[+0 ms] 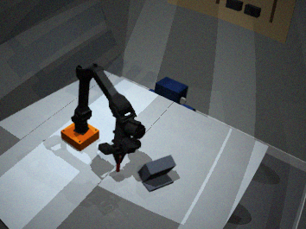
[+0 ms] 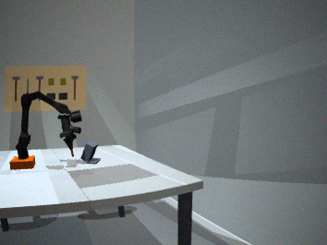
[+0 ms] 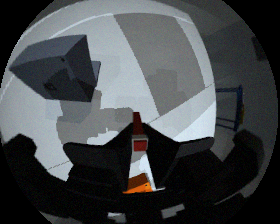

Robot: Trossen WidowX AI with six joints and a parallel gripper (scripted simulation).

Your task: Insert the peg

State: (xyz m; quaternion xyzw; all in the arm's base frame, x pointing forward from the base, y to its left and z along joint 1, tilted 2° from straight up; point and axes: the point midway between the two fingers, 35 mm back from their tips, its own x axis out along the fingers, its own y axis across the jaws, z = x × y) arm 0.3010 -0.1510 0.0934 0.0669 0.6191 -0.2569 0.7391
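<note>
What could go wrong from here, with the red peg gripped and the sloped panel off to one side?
1. The peg hangs almost vertical from the gripper, while the panel is sloped; pushed without tilting, it would likely jam at the face.
2. The hole shows only as a small dark opening in the wrist view, so alignment is hard to confirm.
3. The fingers hold only the peg's upper end, so contact could twist it.
</note>
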